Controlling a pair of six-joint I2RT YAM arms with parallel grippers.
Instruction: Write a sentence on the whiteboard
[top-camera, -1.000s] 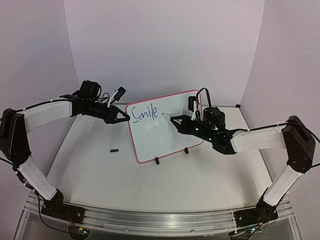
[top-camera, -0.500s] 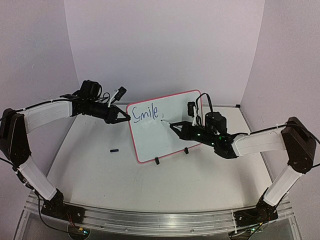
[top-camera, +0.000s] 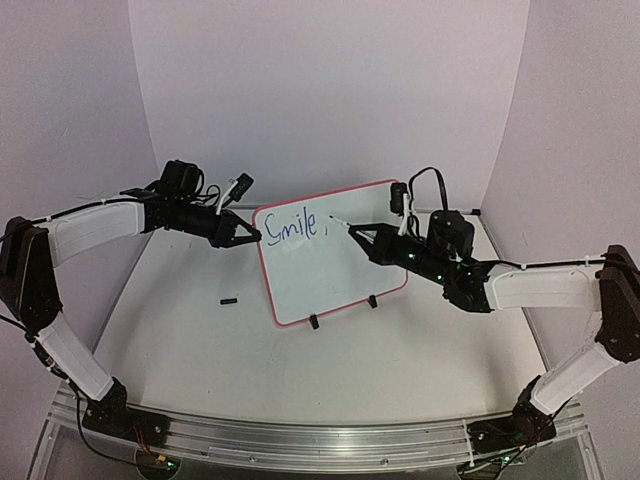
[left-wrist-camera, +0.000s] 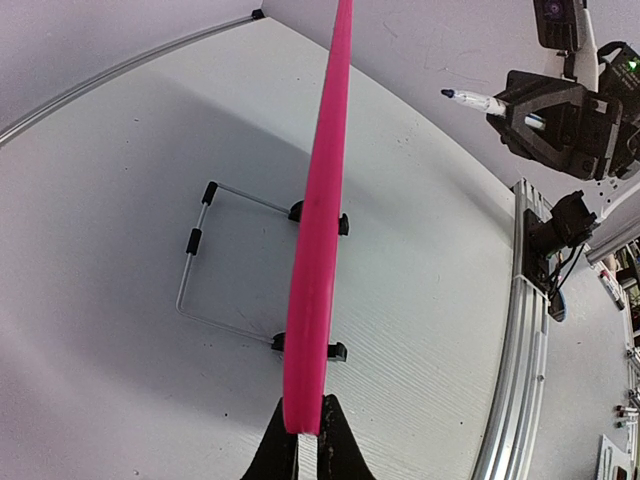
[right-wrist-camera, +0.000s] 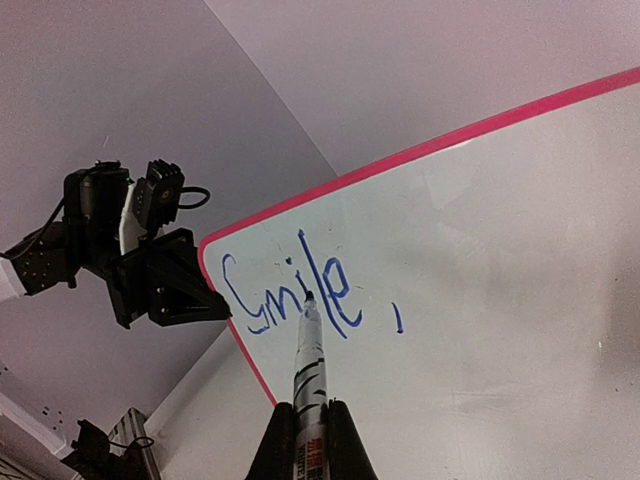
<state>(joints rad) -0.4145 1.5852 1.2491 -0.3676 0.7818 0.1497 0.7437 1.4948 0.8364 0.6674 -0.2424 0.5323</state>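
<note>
Lifted up-right since a moment ago, right gripper (top-camera: 362, 236) clamped on white marker (top-camera: 343, 222), tip off red-framed white whiteboard (top-camera: 330, 275), blue handwritten lettering (top-camera: 291, 229) "Smile," at its upper left, left gripper (top-camera: 252, 237) pinching its left edge.

Top camera: high behind arm bases (top-camera: 105, 408), facing forward and down, wide. Left wrist camera: close behind left gripper (left-wrist-camera: 308, 428), sighting along whiteboard (left-wrist-camera: 318, 220) edge ahead of jaws. Right wrist camera: close behind right gripper (right-wrist-camera: 310, 415), facing board front along marker (right-wrist-camera: 308, 350). All share whiteboard.
</note>
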